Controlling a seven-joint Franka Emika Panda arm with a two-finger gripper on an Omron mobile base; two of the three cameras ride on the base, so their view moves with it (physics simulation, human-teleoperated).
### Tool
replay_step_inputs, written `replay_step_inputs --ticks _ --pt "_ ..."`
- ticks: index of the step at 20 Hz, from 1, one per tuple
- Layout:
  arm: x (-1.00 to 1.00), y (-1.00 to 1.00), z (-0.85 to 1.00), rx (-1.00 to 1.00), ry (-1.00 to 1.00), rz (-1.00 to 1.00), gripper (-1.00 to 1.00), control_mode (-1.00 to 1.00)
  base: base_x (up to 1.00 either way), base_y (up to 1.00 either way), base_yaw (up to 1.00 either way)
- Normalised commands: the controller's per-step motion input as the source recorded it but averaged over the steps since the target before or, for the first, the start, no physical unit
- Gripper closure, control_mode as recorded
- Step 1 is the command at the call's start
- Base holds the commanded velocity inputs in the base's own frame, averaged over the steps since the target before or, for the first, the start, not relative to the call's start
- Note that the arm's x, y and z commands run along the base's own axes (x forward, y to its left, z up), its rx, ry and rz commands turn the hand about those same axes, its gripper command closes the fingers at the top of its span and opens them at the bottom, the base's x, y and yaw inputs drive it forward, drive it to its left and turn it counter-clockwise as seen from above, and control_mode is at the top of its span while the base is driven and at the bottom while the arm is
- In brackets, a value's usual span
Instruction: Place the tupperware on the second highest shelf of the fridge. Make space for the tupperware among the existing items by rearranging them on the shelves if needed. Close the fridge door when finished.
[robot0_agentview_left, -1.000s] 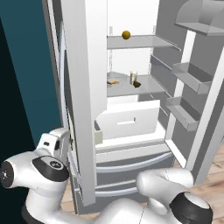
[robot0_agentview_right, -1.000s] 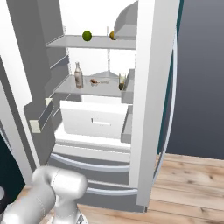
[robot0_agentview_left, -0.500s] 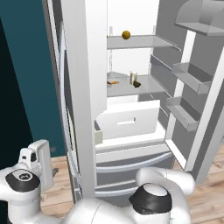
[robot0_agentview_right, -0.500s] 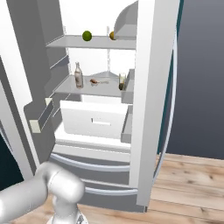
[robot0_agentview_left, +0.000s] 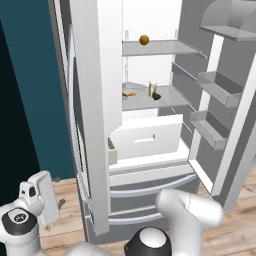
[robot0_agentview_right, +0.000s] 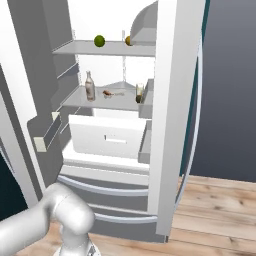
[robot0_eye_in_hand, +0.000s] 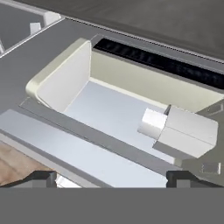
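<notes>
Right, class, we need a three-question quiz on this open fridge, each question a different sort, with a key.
1. True or false: both upper doors of the fridge stand open.
2. Compared with the green ball, the bottle stands: A) on the same shelf; B) one shelf below; C) in a door bin.
3. Fill in: in the hand view, the jaws stand ____.

Key: 1 true; 2 B; 3 open.

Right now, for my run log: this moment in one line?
fridge: open | gripper: open, empty | second shelf: bottle, glass | top shelf: orange ball
</notes>
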Motion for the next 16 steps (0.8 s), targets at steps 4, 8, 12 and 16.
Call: replay_step_inputs --ticks 4,8,12,16 --pt "0.44 0.00 -0.19 -0.01 0.03 0.00 -1.00 -1.00 0.00 0.00 0.00" --pt "0.63 0.00 -0.03 -0.02 0.09 0.00 -1.00 -1.00 0.00 0.00 0.00" --pt "0.65 0.00 0.00 -0.04 0.10 -0.02 -1.00 -1.00 0.00 0.00 0.00" --pt "0.54 0.00 0.00 -0.04 0.06 -0.03 -1.00 -1.00 0.00 0.00 0.00"
